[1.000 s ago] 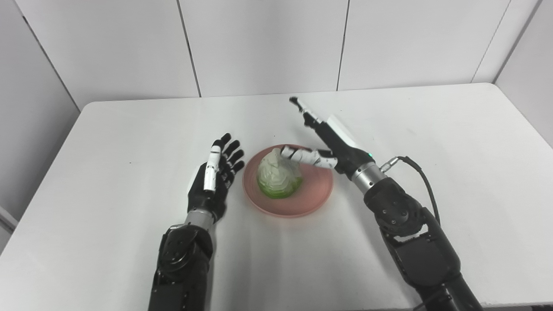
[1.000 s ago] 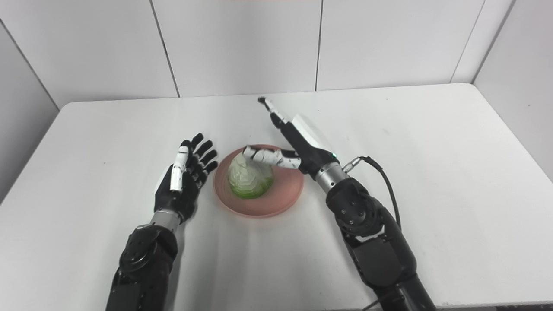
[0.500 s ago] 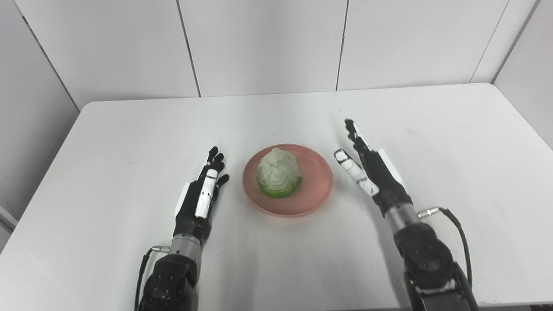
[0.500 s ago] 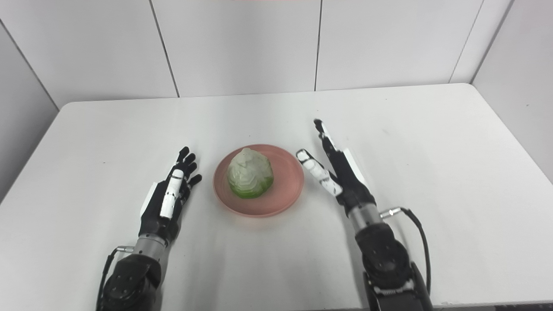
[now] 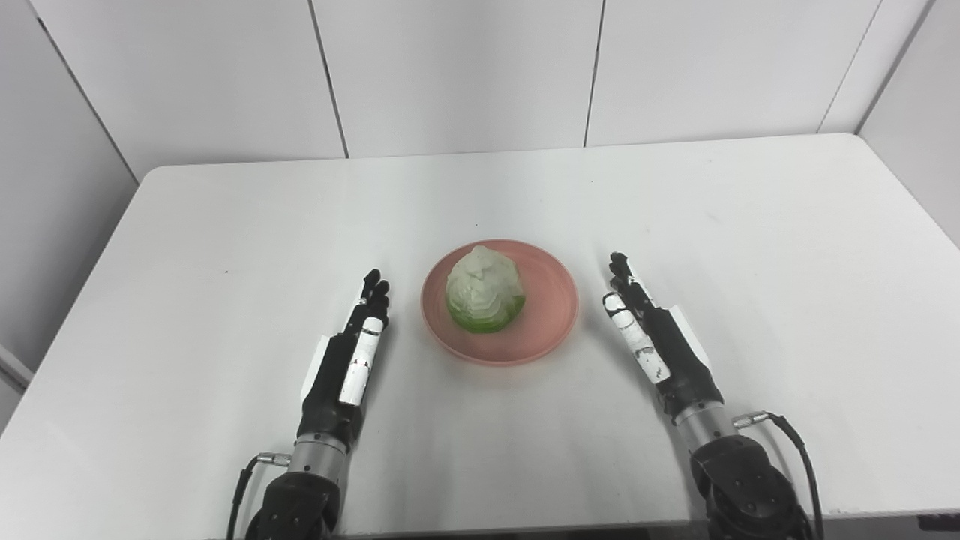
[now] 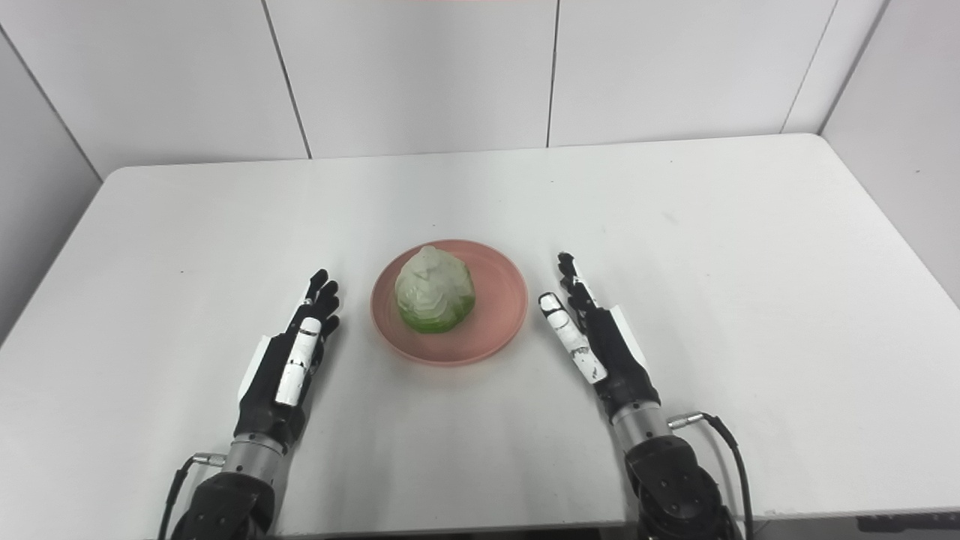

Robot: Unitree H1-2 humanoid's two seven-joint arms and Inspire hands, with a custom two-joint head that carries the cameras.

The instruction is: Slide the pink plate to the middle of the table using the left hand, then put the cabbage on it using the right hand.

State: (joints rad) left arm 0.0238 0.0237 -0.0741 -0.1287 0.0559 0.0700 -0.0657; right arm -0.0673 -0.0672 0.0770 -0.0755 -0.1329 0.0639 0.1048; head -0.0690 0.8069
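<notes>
plate: I see the pink plate (image 5: 551, 315) mid-desk (image 5: 225, 225), cabbage (image 5: 484, 289) on it
hands: left hand (image 5: 349, 367) and right hand (image 5: 660, 345) empty, fingers straight, flanking plate

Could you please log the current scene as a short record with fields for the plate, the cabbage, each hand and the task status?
plate: pink plate, near the middle of the white table
cabbage: cabbage resting on the plate, untouched
left hand: left hand open, empty, left of the plate, apart from it
right hand: right hand open, empty, right of the plate, apart from it
task status: appears complete
</notes>
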